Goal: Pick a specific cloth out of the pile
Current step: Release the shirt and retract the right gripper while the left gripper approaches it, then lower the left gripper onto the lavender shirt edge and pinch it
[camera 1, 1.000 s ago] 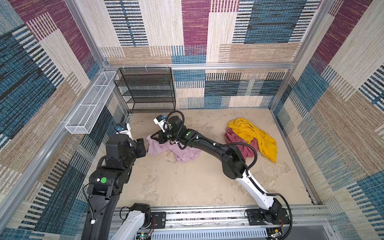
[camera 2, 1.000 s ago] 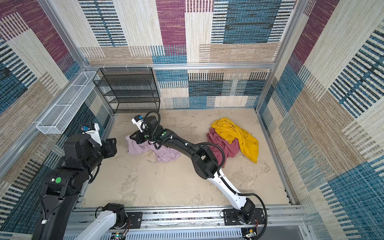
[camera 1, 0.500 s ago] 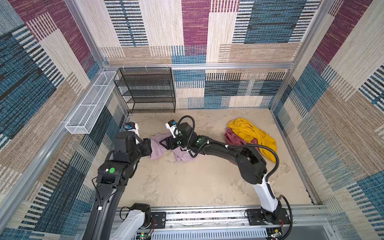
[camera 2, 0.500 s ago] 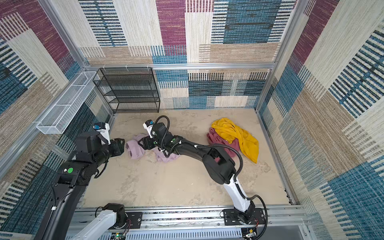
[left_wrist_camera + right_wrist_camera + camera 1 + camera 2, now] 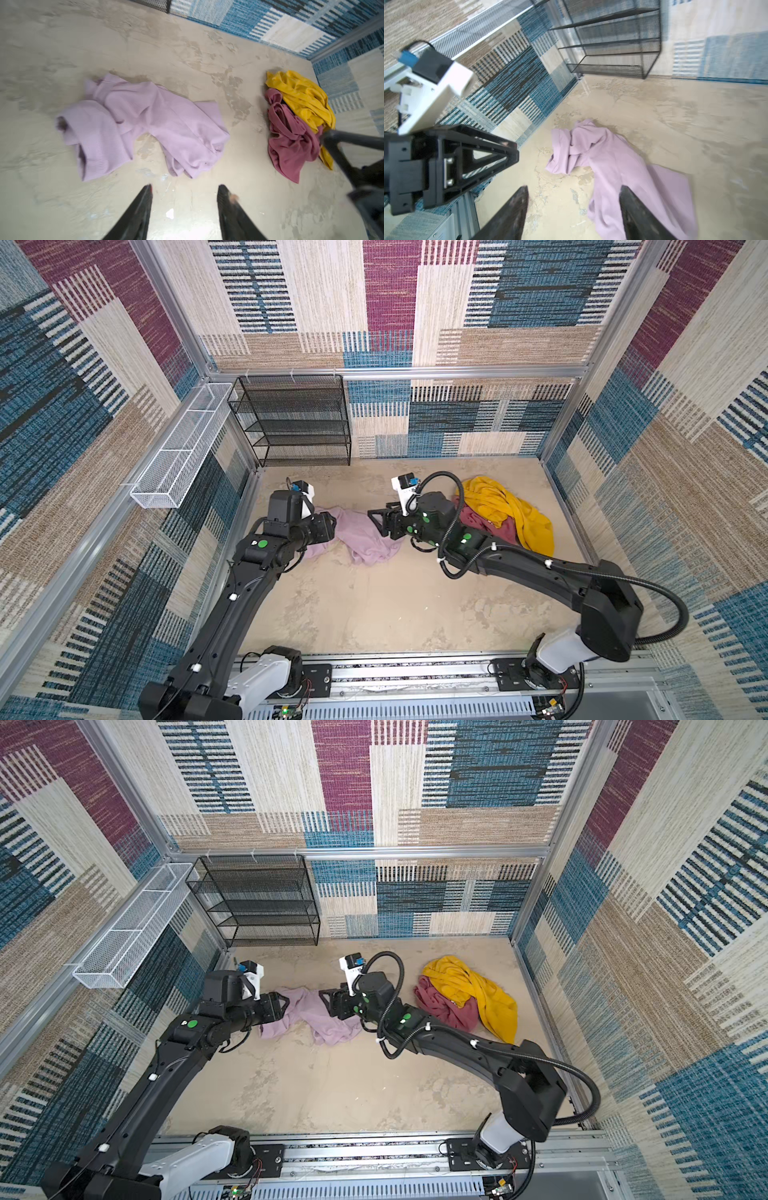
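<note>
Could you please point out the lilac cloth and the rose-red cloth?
lilac cloth point(image 5: 176, 124): left wrist view, on its broad middle panel.
rose-red cloth point(image 5: 291, 145): left wrist view, on its bunched middle.

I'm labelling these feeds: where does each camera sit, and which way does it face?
Both top views: overhead, looking down on the floor; left gripper and right gripper show.
Left wrist: faces the cloth and the pile; left gripper shows.
Right wrist: faces the cloth and black rack; both grippers show.
Shared: the cloth, everywhere.

Lies crumpled flat toward the tabletop's left edge: the cloth point(image 5: 361, 537), pale lilac-pink, ribbed. Sits heaped near the right edge, well apart: the pile point(image 5: 505, 512), mustard-yellow apparently draped over rose-red.
</note>
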